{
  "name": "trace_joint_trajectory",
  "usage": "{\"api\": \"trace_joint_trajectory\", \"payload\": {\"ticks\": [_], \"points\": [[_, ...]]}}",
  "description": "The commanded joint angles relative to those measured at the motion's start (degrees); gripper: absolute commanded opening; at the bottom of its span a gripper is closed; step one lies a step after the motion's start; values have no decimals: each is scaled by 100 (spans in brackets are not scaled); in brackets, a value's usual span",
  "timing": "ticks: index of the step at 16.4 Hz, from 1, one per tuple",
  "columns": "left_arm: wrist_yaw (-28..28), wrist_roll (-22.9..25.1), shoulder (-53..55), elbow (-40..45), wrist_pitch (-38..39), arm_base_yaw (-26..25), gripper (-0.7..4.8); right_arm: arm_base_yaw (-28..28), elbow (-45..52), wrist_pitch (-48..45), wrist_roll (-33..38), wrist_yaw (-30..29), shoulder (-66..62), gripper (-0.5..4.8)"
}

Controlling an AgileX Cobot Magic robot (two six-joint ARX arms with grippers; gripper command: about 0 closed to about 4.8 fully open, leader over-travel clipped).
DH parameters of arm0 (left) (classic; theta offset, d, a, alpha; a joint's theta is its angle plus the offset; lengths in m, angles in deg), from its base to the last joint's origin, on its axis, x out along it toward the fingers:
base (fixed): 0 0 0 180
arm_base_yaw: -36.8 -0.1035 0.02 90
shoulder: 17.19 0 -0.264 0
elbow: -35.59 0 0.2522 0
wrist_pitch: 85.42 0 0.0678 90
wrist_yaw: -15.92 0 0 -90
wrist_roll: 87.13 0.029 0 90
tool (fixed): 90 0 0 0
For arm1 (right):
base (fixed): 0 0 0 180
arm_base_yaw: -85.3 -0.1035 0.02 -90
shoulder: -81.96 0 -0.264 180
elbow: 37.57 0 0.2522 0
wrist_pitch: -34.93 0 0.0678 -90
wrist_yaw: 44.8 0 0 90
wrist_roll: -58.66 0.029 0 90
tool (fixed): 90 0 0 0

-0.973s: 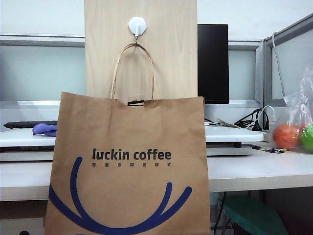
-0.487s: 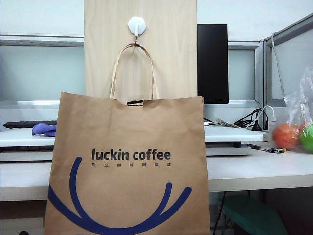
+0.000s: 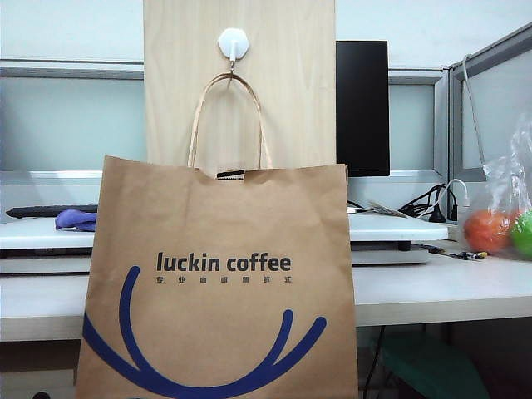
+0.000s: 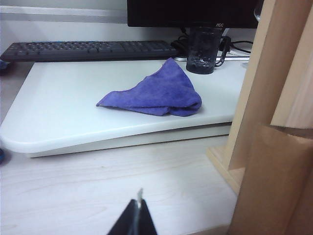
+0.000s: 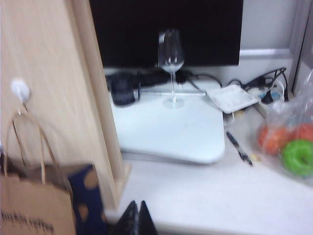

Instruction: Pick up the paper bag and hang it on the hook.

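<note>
The brown paper bag [image 3: 220, 283] with "luckin coffee" lettering hangs by one twisted handle [image 3: 229, 116] from the white hook [image 3: 233, 41] on the wood-grain board [image 3: 291, 83]. Neither arm shows in the exterior view. My right gripper [image 5: 138, 205] is shut and empty, well above the desk beside the board [image 5: 49, 58], close to the bag [image 5: 29, 210] and below the hook [image 5: 20, 89]. My left gripper [image 4: 139, 208] is shut, over the desk on the other side of the board [image 4: 254, 98], with the bag's edge [image 4: 279, 181] beside it.
A purple cloth [image 4: 156, 93] lies on a white stand [image 4: 73, 112], with a keyboard [image 4: 88, 49] and a dark cup [image 4: 200, 49] behind. A wine glass [image 5: 171, 58], a pen [image 5: 238, 147] and a plastic bag of fruit [image 5: 288, 142] are by the monitor [image 3: 362, 108].
The bag stays hanging on the hook, its handle barely shifting. No arm appears in the exterior view.
</note>
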Motion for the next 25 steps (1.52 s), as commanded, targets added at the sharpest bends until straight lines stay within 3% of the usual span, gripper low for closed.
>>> {"api": "trace_joint_trajectory", "payload": {"ticks": [1, 4, 9, 14, 16, 18, 20, 23, 25], "points": [[-26, 22, 0, -9, -28, -70, -5, 0, -15, 374, 2, -4, 4, -1], [-17, 22, 0, -9, -28, -374, -6, 0, -15, 415, 2, -4, 4, -1], [-22, 20, 0, -9, -28, -354, -6, 22, -13, 435, 2, 0, 7, -1], [-22, 20, 0, -9, -28, -354, -6, 994, 470, 260, 7, 9, 9, -1], [-24, 22, 0, -9, -28, -354, -6, 1521, 885, -289, 0, 4, 9, -1], [-22, 22, 0, -9, -28, -354, -6, 2175, 1217, -496, 470, -37, 11, -1], [-24, 20, 0, -9, -28, -354, -6, 2695, 1834, -1716, 109, -28, 11, -1], [-24, 20, 0, -9, -28, -354, -6, 3480, 3294, -3991, -778, -1856, 11, -1], [-22, 22, 0, -9, -28, -354, -6, 4100, 3803, -4295, -837, -2975, 20, -1]]}}
